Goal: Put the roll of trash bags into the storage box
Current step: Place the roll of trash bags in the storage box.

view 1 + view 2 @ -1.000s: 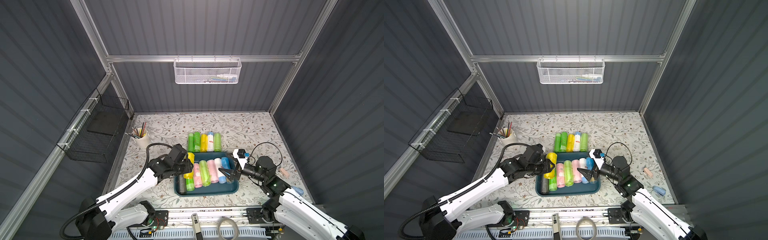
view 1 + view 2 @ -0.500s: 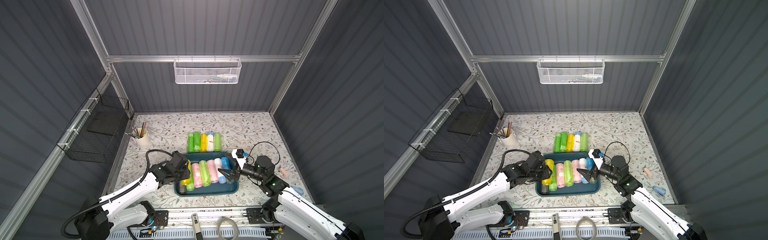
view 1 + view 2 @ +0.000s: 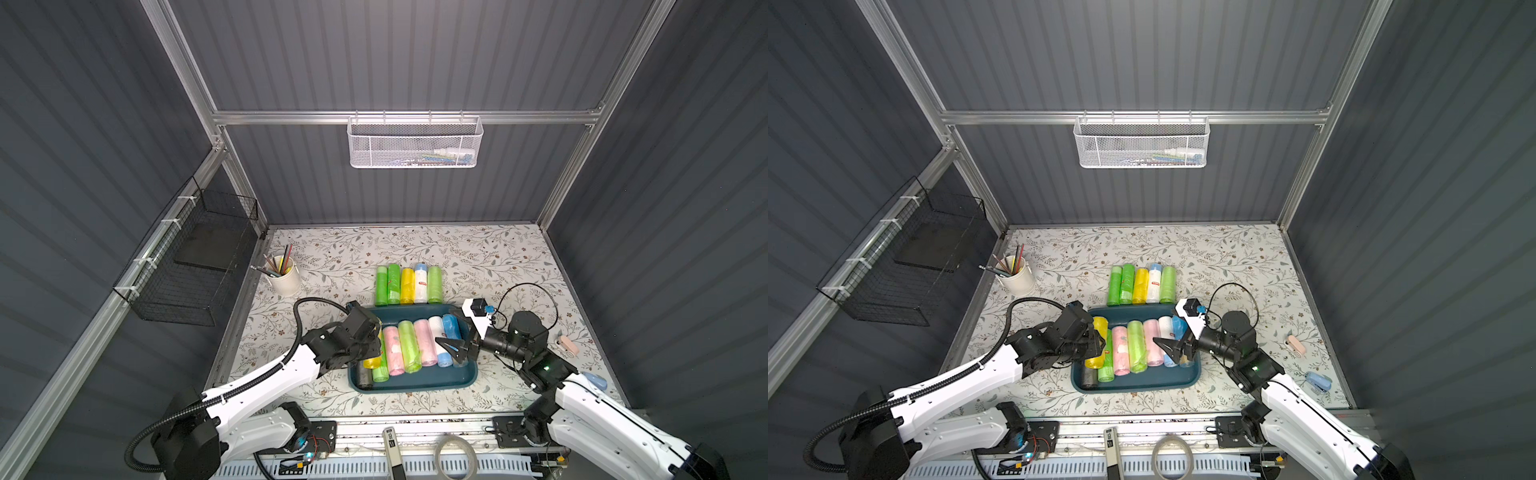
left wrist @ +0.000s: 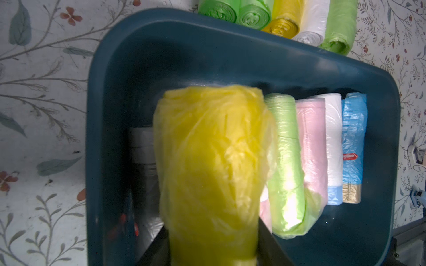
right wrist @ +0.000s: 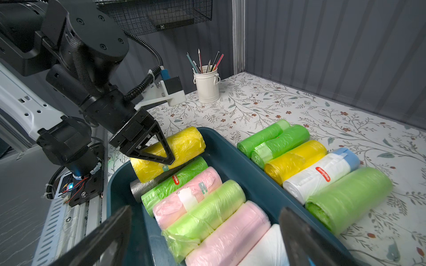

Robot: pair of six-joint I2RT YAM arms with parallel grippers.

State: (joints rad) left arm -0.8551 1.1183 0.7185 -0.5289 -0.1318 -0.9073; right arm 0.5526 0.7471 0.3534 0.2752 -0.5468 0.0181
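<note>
Five rolls [image 3: 409,284] lay outside on table [image 3: 478,257]; yellow roll [image 4: 212,161] in transit.
We logged left gripper [image 5: 161,156] clamped on it above storage box [image 3: 415,384], over rolls already stowed [image 3: 409,347], unreleased; right gripper [image 3: 451,347] empty, spread wide.

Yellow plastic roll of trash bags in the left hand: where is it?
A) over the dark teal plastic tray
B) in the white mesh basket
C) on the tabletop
A: the left hand holds the yellow plastic roll of trash bags above a grey roll in the dark teal plastic tray.
</note>
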